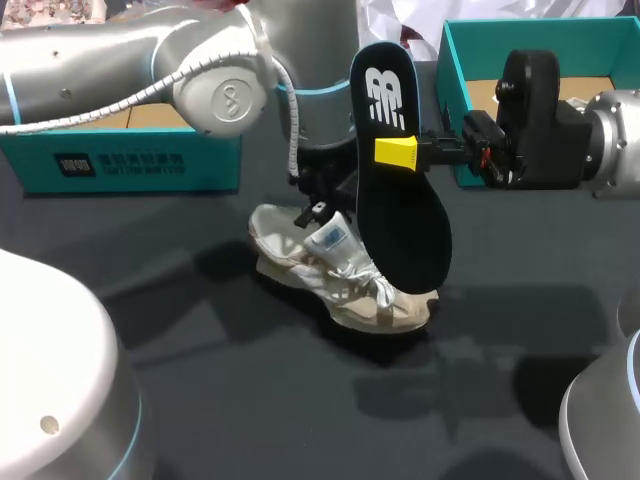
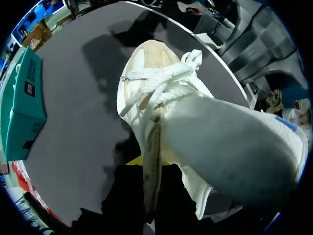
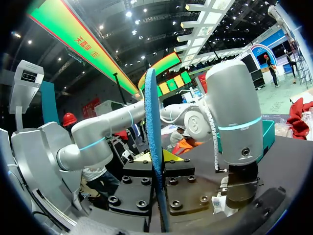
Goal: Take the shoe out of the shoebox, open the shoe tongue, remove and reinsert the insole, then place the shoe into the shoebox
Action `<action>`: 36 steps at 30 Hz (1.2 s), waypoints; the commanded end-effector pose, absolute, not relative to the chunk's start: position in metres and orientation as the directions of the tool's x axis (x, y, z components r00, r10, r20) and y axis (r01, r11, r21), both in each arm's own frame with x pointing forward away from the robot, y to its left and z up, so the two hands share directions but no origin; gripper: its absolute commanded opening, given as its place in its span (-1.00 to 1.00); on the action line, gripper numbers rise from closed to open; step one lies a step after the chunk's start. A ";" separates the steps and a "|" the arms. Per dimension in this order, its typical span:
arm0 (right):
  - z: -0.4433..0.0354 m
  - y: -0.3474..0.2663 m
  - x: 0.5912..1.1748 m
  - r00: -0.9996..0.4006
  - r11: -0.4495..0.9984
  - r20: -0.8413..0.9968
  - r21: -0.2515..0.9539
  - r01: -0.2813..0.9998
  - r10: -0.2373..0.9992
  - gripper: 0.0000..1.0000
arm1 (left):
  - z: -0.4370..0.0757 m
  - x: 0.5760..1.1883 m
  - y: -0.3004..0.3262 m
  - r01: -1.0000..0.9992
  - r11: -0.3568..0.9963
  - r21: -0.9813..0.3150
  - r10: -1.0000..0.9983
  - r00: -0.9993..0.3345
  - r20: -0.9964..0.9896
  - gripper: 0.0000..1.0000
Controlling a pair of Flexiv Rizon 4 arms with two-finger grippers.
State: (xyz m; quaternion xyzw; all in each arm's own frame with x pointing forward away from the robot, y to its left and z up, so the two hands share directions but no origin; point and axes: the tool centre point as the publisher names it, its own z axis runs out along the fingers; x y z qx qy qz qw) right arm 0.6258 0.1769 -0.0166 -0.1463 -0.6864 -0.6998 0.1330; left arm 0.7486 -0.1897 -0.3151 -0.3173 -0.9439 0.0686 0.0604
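White shoe w/ tan bits sits on its sole mid-table, toe toward the R arm's side. Black insole, blue edge, white mark up top, stands on end just above it. R claw pinches the insole from both sides. L claw is down at the shoe's tongue; can't tell if it grips. Table is dark gray. Teal shoebox back left, open teal shoebox back right.

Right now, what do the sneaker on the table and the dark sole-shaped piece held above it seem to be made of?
The shoe looks like white mesh fabric with beige, suede-like panels, all matte and a bit scuffed. The insole is probably foam under a dark cloth face: thin, matte, with a white printed mark; seen edge-on in the right wrist view, it looks blue.
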 end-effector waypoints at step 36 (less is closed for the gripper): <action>-0.018 0.179 0.625 -0.922 -0.024 0.387 0.922 0.387 0.016 -1.00 | -0.286 0.735 -0.193 0.953 0.261 0.157 0.962 -0.244 -0.120 -1.00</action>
